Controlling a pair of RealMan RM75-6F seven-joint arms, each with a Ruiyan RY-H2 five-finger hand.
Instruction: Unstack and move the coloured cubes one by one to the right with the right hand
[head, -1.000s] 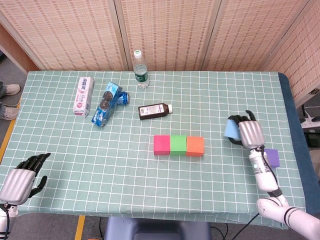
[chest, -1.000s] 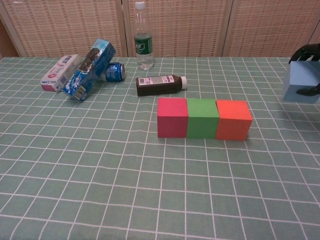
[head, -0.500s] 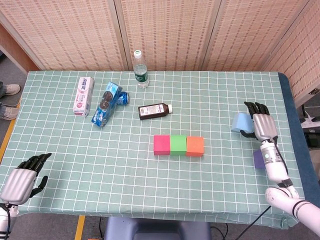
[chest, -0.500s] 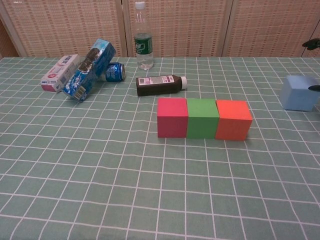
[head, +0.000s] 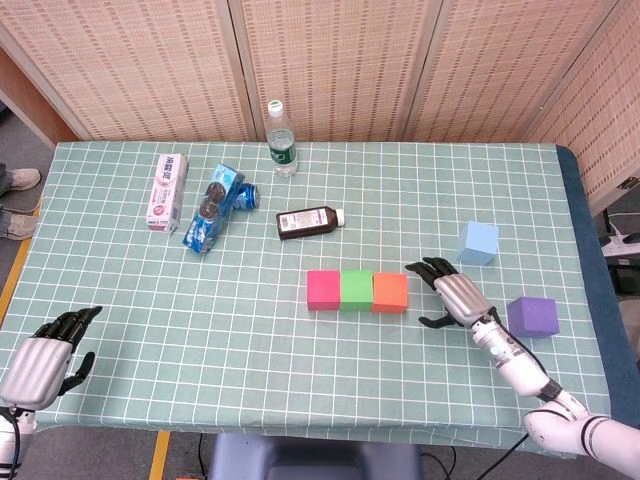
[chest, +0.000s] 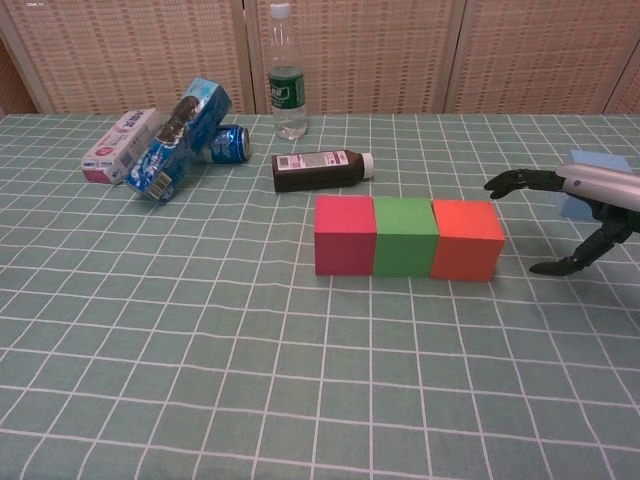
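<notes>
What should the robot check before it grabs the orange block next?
1. Right hand holds nothing, fingers apart: ok.
2. Orange cube within reach, just left of the fingers: ok.
3. Orange cube free to lift: not ok on one side, it touches the green cube, which touches the pink cube.
4. Drop space on the right: ok, bare cloth between the light blue cube and purple cube.
5. Left hand out of the way: ok, at the table's near-left corner.

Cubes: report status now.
Right hand open, empty, beside orange cube. Left hand idle, empty. Blue cube and purple cube placed right. Path unobstructed.
</notes>
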